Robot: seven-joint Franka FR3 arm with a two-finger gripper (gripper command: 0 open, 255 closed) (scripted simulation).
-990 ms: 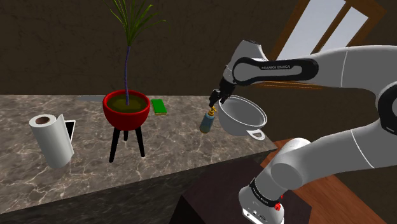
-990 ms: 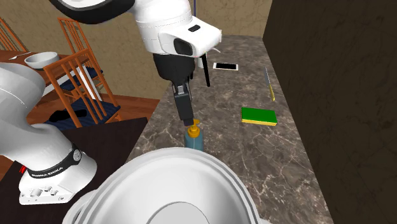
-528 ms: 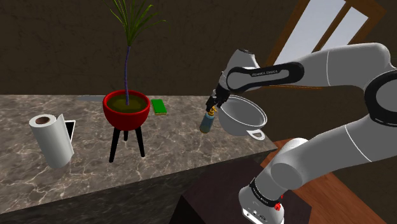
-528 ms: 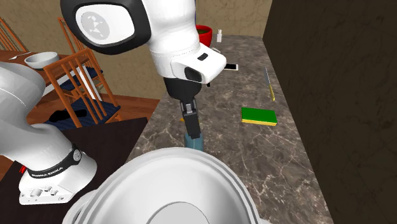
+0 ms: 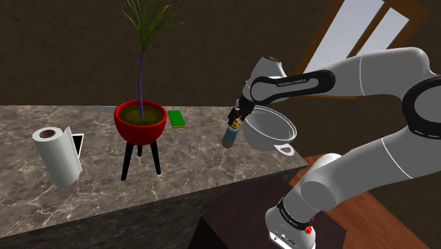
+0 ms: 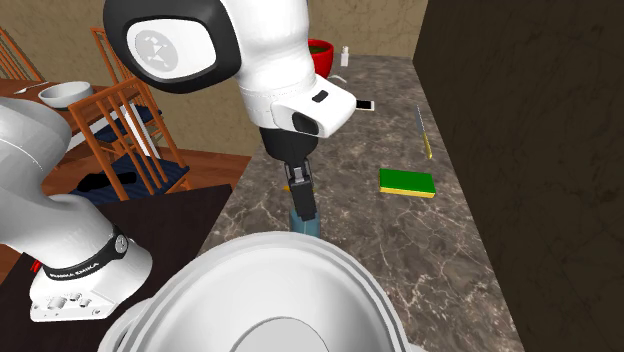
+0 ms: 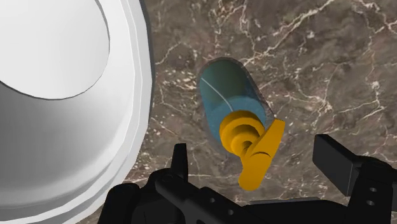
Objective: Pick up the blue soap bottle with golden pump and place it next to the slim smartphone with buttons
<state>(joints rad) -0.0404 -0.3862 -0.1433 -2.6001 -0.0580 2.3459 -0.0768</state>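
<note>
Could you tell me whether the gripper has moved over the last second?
Yes: the gripper has dropped toward the soap bottle, open jaws now astride its pump.

gripper (image 5: 234, 119): just above soap bottle (image 5: 230, 136) pump
soap bottle: upright, beside white pot (image 5: 270, 129)
paper roll (image 5: 56, 154): counter (image 5: 191, 161), view's left
</note>
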